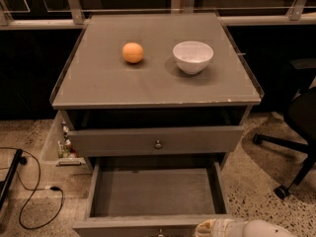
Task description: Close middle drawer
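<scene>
The middle drawer of the grey cabinet is pulled far out, and its plain grey inside is bare. Its flat front lies along the bottom edge of the view, with the small round knob just showing. My gripper comes in from the bottom right on a white arm and sits at the right part of the drawer's front, against or just over its top edge. Above it, the top drawer with its own knob stands slightly out.
An orange and a white bowl stand on the cabinet top. A black office chair is at the right. A black cable lies on the floor at the left, beside a clear bin.
</scene>
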`<state>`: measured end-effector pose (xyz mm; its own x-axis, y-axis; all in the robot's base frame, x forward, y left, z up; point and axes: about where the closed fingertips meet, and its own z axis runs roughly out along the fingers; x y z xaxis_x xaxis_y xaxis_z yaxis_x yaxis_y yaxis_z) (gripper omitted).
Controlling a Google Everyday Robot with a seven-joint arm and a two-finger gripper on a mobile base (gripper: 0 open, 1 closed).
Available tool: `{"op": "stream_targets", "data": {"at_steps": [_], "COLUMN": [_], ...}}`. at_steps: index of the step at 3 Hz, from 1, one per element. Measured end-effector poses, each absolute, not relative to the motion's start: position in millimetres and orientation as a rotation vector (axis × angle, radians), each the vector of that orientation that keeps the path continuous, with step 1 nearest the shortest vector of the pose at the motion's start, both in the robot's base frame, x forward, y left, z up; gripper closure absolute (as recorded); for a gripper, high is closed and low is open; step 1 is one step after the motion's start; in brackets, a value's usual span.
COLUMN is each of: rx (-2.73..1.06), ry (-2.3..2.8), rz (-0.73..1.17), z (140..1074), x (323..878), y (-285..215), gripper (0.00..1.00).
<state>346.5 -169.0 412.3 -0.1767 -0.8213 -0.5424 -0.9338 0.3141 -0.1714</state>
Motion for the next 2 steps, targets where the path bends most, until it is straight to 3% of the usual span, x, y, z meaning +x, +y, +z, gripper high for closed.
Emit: {"op": "stream_targets", "data": {"at_steps": [2], "rx": [-1.547], "ry": [2.038], "rz": [0.269], "z": [412.3], "x": [346.5], "y": [-169.0], "gripper": [0.35]}}
